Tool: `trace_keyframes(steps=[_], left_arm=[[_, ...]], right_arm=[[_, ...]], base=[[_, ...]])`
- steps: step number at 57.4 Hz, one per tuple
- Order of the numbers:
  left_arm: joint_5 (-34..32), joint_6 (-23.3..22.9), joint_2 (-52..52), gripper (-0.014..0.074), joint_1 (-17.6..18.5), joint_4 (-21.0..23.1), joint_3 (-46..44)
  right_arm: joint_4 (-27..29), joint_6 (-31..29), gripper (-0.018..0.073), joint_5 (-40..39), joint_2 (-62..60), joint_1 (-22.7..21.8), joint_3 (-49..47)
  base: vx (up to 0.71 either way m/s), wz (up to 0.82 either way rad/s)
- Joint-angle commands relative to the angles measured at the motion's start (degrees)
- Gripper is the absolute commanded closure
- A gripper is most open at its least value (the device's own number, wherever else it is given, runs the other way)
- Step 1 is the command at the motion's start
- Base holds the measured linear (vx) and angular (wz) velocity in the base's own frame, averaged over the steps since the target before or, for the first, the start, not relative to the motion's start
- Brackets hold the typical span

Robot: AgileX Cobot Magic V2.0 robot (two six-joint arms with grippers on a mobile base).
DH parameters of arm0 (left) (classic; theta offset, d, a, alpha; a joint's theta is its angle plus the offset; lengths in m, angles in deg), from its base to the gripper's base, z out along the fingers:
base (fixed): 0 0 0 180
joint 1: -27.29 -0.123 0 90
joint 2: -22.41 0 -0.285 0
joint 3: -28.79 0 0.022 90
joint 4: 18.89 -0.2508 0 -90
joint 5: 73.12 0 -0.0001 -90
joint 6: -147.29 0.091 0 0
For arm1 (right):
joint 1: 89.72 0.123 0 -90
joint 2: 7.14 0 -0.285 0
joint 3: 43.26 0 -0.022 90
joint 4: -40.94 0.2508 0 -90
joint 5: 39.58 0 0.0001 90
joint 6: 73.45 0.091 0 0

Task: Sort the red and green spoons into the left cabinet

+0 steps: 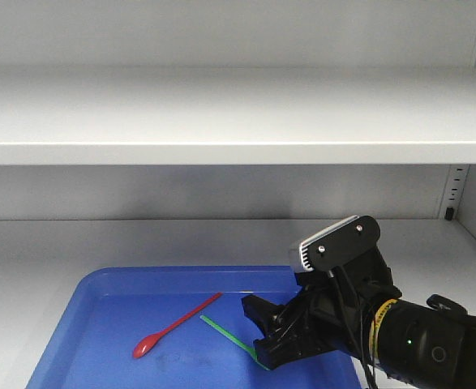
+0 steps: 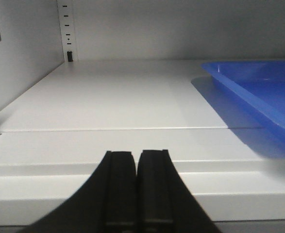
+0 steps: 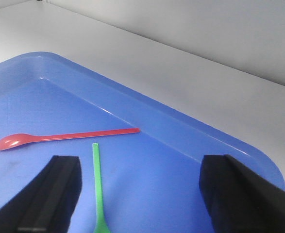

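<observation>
Over on the left, the left gripper (image 2: 135,194) sits low at the shelf edge with its two black pads pressed together and nothing between them, the pale grey-white cabinet shelf (image 2: 118,102) stretching bare ahead of it. Moving right, the blue tray (image 1: 108,324) lies on that same shelf, and in it the red spoon (image 1: 175,326) rests flat, bowl toward the front left, handle running up to the right. Just beside it lies the green spoon (image 1: 231,334), handle tip close to the red handle's end but apart from it, its bowl end tucked under the right gripper (image 1: 262,336). That claw is spread wide and holding nothing; from the wrist view the green handle (image 3: 97,184) runs between the two fingers, nearer the left one. The step in hand looks like picking up the green spoon: best to centre the fingers across the thin handle, come down until they nearly touch the tray floor, then close squarely so the slim plastic does not skid sideways. How close the fingertips are to the floor is hard to judge here.
</observation>
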Motion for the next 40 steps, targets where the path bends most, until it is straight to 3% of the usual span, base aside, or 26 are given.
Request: trace_keyframes(steps=[1,28,40], left_arm=[[-4.50,-0.59,-0.63,0.0603,-0.13,0.58,-0.35],[-4.50,-0.59,-0.63,0.0603,-0.13,0.58,-0.35],[-4.50,-0.59,-0.63,0.0603,-0.13,0.58,-0.35]], right_arm=[[0.31,-0.09,-0.0001,-2.31,-1.67,-0.09,-1.88],[0.23,-0.21,-0.0001,-2.21,-1.67,-0.09,-1.88],[-0.09,-1.23,0.0036,2.29,-1.86,-0.11,-1.88]], base=[[0.00,0.00],[0.00,0.00],[0.00,0.00]])
